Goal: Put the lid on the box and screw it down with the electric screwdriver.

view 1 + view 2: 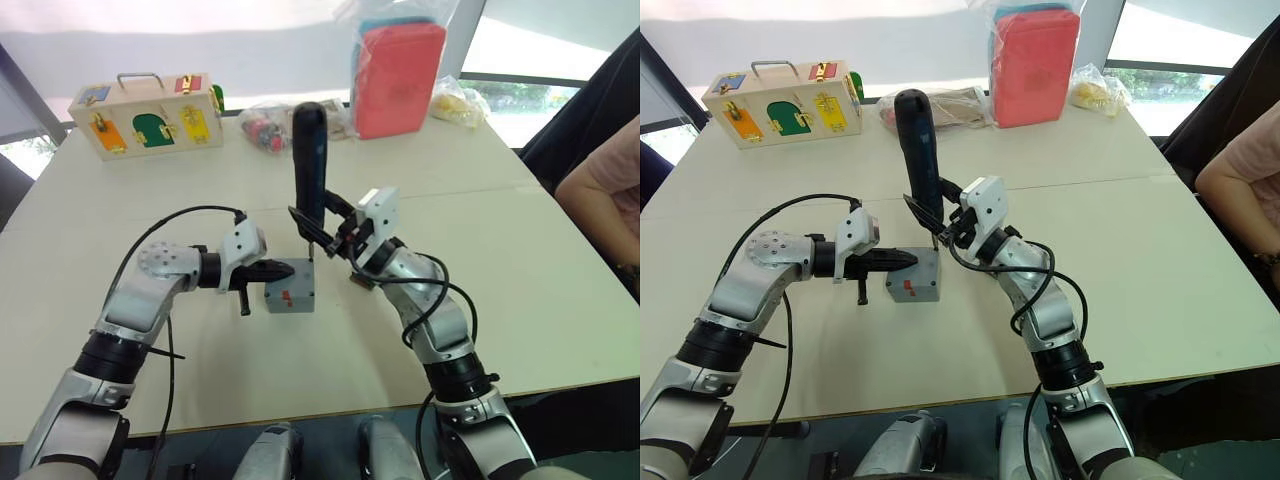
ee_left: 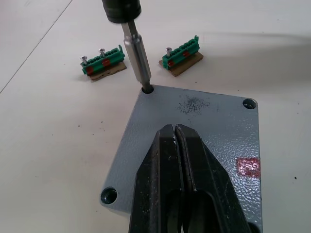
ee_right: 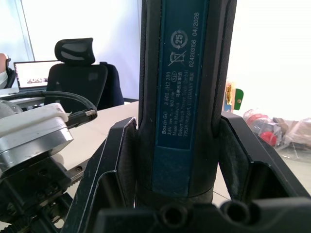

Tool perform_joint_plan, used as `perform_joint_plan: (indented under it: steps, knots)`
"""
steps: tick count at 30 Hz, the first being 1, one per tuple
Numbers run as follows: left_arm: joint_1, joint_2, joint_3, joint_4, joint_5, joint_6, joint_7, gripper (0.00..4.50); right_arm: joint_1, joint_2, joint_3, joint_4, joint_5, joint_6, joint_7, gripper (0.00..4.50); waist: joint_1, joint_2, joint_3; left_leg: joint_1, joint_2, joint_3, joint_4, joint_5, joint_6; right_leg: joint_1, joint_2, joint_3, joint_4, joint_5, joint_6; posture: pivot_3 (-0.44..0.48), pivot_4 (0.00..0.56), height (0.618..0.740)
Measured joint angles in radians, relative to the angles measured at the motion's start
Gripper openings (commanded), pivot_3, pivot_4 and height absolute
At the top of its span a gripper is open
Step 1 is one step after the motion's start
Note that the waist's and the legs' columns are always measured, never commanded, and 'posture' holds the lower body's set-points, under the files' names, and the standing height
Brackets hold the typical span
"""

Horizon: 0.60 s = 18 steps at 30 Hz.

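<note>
While two green terminal blocks (image 2: 102,62) lie beyond, left jaws together on lid (image 2: 204,126), right jaws clamping screwdriver (image 1: 309,165).

The lid (image 2: 194,145) lies on the box (image 1: 290,297), electric screwdriver (image 1: 309,165) upright above.

Wooden box with coloured doors (image 1: 148,113), red pack in plastic (image 1: 398,78), two green terminal blocks (image 2: 102,61) (screws up) on the table (image 1: 530,280).

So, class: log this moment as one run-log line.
lid: on box | left gripper: shut, pressing lid | right gripper: holds electric screwdriver | bit: in corner hole
</note>
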Motion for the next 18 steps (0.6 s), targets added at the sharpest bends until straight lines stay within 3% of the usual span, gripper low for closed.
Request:
perform_joint_plan:
  steps: [18]
  knots:
    - [0.018,-0.001,-0.001,-0.002,0.006,0.004,0.011,0.00,0.034,-0.015,0.019,-0.004,-0.025,-0.004,0.009,1.87,0.000,-0.001,-0.004,0.014,0.000,0.001,-0.004,-0.001,0.001,0.011,0.000,0.001,-0.001,-0.001,0.000,0.000,0.150,0.740]
